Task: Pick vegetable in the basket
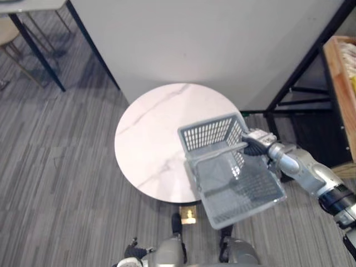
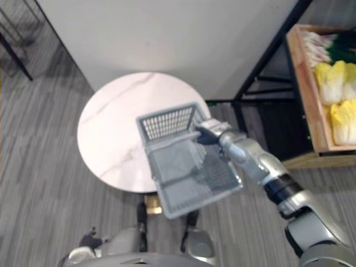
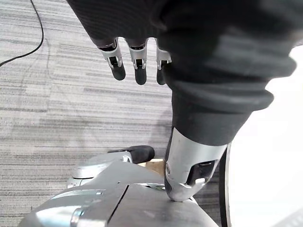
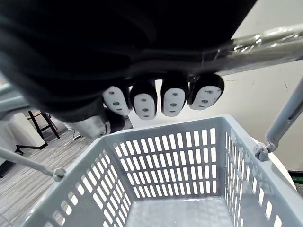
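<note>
While out past the desk [image 1: 144, 139] edge, basket [image 1: 245, 194] right beneath right hand [image 1: 256, 144], fingers [image 4: 173, 99] curled round its handle [image 4: 265, 40].

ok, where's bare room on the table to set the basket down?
The round table is bare across its left, middle and far side, up to the basket. Crowded only at its near right edge, where the basket hangs from the right hand, and in the vegetable crate to the right.

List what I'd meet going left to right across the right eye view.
Round white table → grey basket → right hand curled on its handle → wooden crate of leafy vegetables.
</note>
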Motion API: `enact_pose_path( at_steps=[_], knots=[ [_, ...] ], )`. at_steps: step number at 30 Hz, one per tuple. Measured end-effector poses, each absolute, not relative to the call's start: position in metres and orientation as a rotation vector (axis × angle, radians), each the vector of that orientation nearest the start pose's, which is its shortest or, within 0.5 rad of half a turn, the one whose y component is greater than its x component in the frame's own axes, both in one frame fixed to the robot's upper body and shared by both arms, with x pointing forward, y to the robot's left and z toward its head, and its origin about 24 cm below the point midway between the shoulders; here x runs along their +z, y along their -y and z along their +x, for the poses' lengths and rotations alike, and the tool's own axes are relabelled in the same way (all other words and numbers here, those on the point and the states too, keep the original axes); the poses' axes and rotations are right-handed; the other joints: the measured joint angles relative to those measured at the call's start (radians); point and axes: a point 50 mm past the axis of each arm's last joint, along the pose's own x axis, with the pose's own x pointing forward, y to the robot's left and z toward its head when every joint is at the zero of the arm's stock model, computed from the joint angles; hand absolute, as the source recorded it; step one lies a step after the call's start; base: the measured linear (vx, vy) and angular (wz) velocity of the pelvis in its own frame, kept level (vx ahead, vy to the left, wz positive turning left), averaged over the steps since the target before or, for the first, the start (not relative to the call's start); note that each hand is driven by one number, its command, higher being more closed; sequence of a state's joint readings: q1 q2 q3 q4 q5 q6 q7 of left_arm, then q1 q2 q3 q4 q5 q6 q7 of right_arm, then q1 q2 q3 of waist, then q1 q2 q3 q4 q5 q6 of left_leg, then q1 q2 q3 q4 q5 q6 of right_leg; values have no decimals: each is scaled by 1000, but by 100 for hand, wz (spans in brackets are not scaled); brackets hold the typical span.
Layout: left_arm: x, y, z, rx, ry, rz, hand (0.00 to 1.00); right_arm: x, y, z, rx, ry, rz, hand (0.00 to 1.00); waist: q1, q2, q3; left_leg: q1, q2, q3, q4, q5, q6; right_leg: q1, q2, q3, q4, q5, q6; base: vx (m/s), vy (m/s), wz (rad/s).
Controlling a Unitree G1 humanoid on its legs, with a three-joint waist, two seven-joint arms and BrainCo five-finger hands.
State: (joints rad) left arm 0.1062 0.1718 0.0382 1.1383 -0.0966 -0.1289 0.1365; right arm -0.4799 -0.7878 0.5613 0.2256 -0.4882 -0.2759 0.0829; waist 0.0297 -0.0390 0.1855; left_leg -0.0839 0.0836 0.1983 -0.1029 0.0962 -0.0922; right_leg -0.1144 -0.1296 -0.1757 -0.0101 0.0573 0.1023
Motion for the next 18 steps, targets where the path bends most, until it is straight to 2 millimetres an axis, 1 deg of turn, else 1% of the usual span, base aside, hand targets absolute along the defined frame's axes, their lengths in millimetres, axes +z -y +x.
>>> enact_pose_path(
  at_steps=[3,5,8,11,13,15,16,17,18],
  knots=[
    [-161,-231,70,323,-1113,129,0,93,177,297,648,302,-1392,100,-3,3,-23,1,0,13,0,-4,5,-1,4,27,-12,4,6,-8,13,-16],
    [-162,-231,66,310,-1129,141,0,84,184,286,676,263,-1401,100,-3,4,-43,3,-1,25,0,-5,7,-1,7,50,-23,5,8,15,13,-13],
    [-162,-234,60,332,-1142,119,0,76,188,280,693,230,-1397,100,-9,6,-57,8,-2,41,0,-9,4,-1,7,69,-26,12,15,46,7,-16],
    [-163,-234,50,336,-1165,115,0,75,190,276,690,228,-1385,100,-22,12,-63,30,-2,62,2,-19,1,8,9,89,-25,18,19,68,3,-16],
    [-164,-233,44,339,-1179,111,0,76,192,273,679,234,-1375,100,-21,19,-67,45,0,72,7,-25,3,17,12,103,-24,19,16,76,-4,-23],
    [-164,-234,39,349,-1190,107,0,76,192,273,667,242,-1367,100,-21,19,-67,31,15,91,85,-72,4,13,18,126,4,12,3,77,-10,-31],
    [-165,-234,36,362,-1194,99,0,76,192,272,667,242,-1366,100,-19,22,-66,7,34,94,182,-124,-3,11,24,141,31,2,-5,47,-20,-37],
    [-165,-235,34,376,-1199,88,0,76,192,272,667,242,-1365,100,-13,26,-65,-11,46,80,270,-166,-11,5,36,159,67,-14,-12,36,-21,-44],
    [-165,-234,33,380,-1200,85,0,76,192,272,667,244,-1366,100,-5,25,-65,-19,48,42,304,-176,-19,-5,40,176,87,-22,-12,-19,-38,-84]
  ],
)
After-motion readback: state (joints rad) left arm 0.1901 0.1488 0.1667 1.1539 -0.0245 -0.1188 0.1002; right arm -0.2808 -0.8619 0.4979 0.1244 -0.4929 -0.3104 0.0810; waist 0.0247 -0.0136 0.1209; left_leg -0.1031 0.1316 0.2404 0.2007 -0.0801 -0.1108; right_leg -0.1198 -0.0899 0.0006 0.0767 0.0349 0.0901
